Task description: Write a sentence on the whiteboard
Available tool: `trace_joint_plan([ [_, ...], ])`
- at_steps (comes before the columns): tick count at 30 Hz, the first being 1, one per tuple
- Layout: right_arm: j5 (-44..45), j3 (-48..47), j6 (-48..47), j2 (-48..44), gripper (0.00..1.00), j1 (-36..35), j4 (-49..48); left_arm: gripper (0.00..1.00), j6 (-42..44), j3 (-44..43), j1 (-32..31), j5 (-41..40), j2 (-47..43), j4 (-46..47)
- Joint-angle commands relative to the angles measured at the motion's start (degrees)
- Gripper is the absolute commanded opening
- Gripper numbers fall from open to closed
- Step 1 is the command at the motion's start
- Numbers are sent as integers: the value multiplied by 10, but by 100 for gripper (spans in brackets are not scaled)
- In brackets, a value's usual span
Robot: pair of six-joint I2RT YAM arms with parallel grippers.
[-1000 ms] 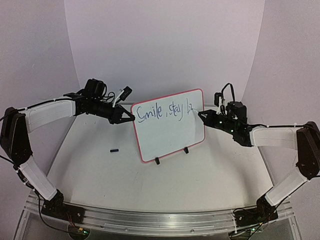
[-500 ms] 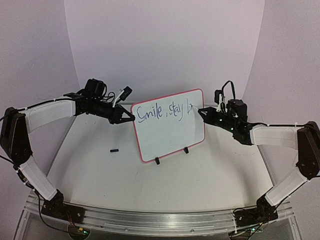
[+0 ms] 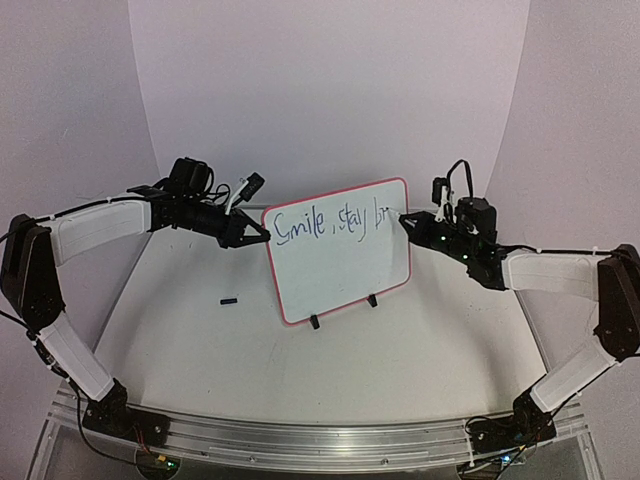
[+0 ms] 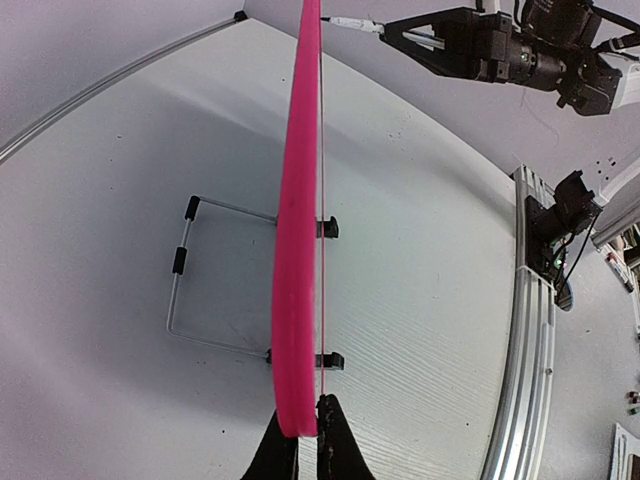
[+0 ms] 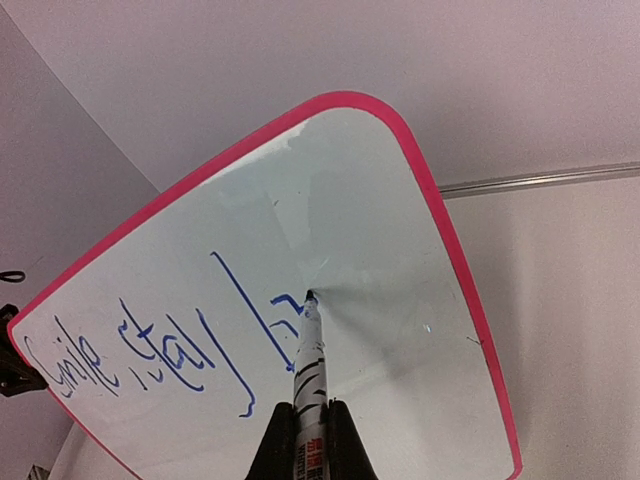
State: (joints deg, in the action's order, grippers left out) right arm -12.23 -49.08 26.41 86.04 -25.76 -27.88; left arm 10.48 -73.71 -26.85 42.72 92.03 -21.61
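Since second ago, right gripper [image 3: 405, 218] edged up, pinched shut on black-and-white marker [image 5: 311, 350], tip on red-framed white whiteboard [image 3: 345, 275] upright on desk [image 3: 220, 350]. On it blue handwritten sentence [image 3: 330, 224] reads "Smile, stay br"; "ight" left. Meanwhile left gripper [image 4: 298, 430] clamps board edge.

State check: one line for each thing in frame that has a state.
whiteboard: upright on its clip feet, left edge pinched.
sentence: unfinished, reads "Smile, stay br".
marker: uncapped, tip on the board at the last letter.
left gripper: shut on the whiteboard's edge.
right gripper: shut on the marker.
small black piece: lying on the table, apart from the board.
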Motion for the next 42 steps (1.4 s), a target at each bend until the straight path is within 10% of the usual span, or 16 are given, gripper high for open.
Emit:
trace_joint_plan([
  [1,11,2,-1,-43,0,0,-29,0,24,5,-16,-23,25,-67],
  [42,23,38,23,-16,0,0,-21,0,24,5,-18,-25,23,-69],
])
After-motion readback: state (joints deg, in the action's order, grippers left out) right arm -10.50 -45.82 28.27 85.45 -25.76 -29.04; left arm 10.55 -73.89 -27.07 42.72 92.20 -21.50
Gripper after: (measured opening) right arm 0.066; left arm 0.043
